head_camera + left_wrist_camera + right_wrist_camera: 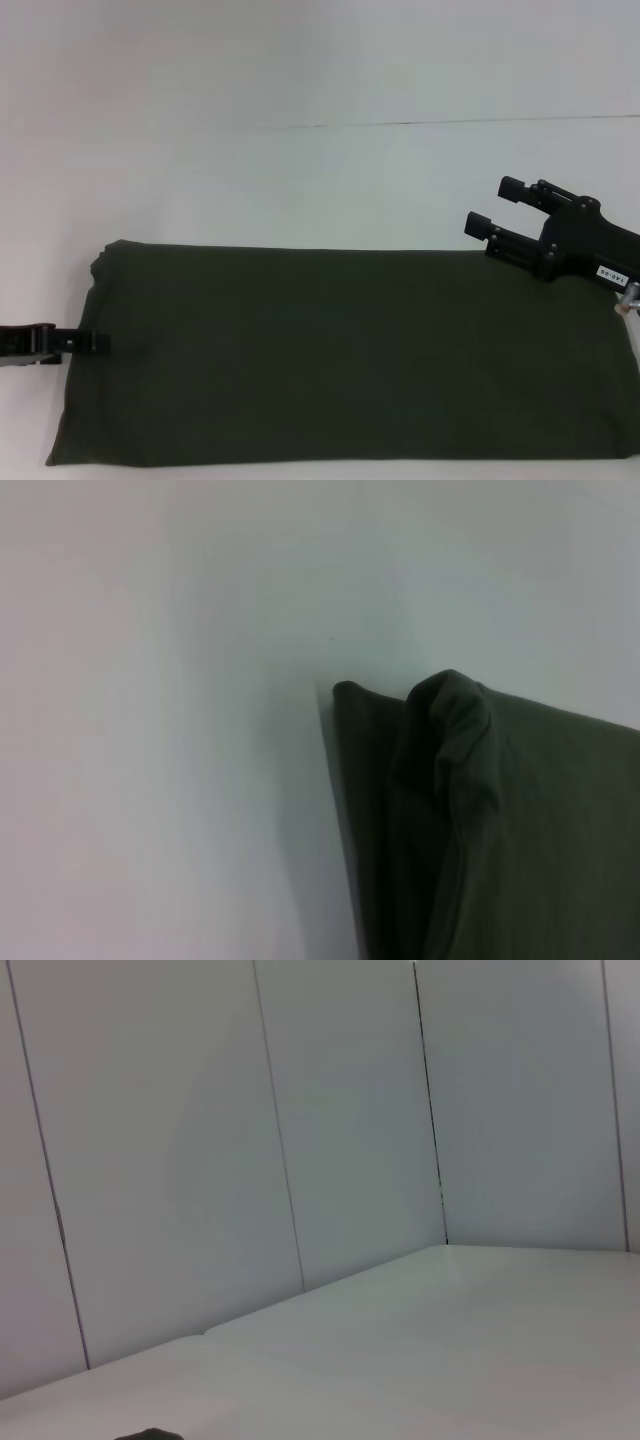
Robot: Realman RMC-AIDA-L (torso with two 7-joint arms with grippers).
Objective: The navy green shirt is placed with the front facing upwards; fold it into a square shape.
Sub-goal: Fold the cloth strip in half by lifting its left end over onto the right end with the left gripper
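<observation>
Navy green shirt [340, 355] lies folded, apparently long axis left-right.

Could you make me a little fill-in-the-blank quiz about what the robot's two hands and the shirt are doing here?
1. The navy green shirt lies folded into a long ____ band on the white table.
2. The left hand sits low at the shirt's ____ edge.
3. The right hand hangs above the shirt with its fingers ____.

Missing words: rectangular; left; open
</observation>
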